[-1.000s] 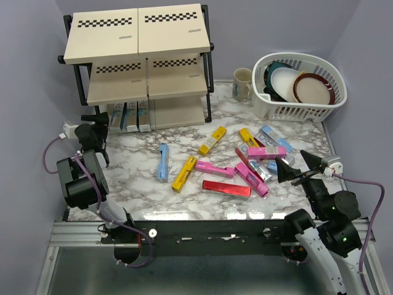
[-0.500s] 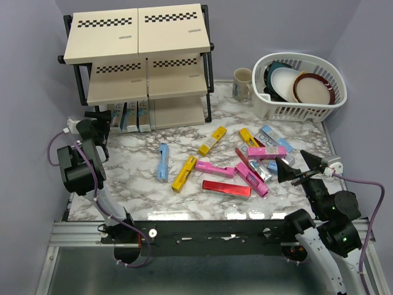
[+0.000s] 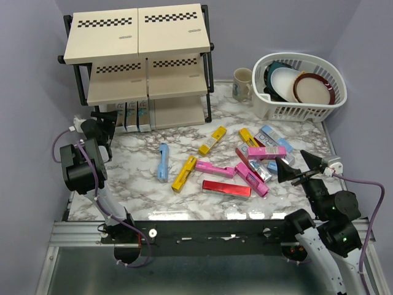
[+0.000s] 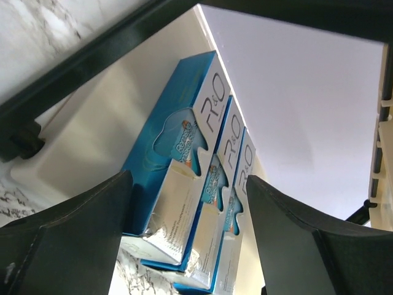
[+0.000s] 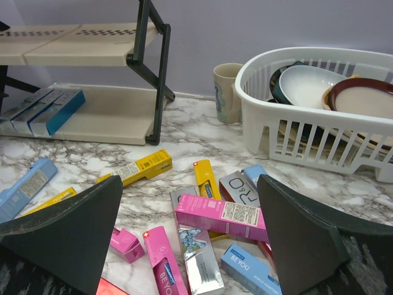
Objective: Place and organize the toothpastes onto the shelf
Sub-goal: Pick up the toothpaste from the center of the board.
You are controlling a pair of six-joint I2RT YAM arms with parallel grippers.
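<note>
At the rack's left foot the left gripper (image 4: 187,177) is spread and empty, facing three glossy teal-blue cartons (image 4: 184,153) that stand edge-on, side by side, on the shelf's (image 3: 135,37) beige bottom board. I can't tell whether a finger touches them. They appear to be all that is shelved. Across the marble table (image 3: 135,190) lie a light blue carton (image 3: 163,161), a yellow carton (image 3: 183,173), a pink carton (image 3: 215,167) and a red carton (image 3: 226,188), then a crossed heap (image 3: 261,157). All are slim, sharp-cornered boxes. The right gripper (image 3: 293,165) gapes wide, empty, beside that heap.
</note>
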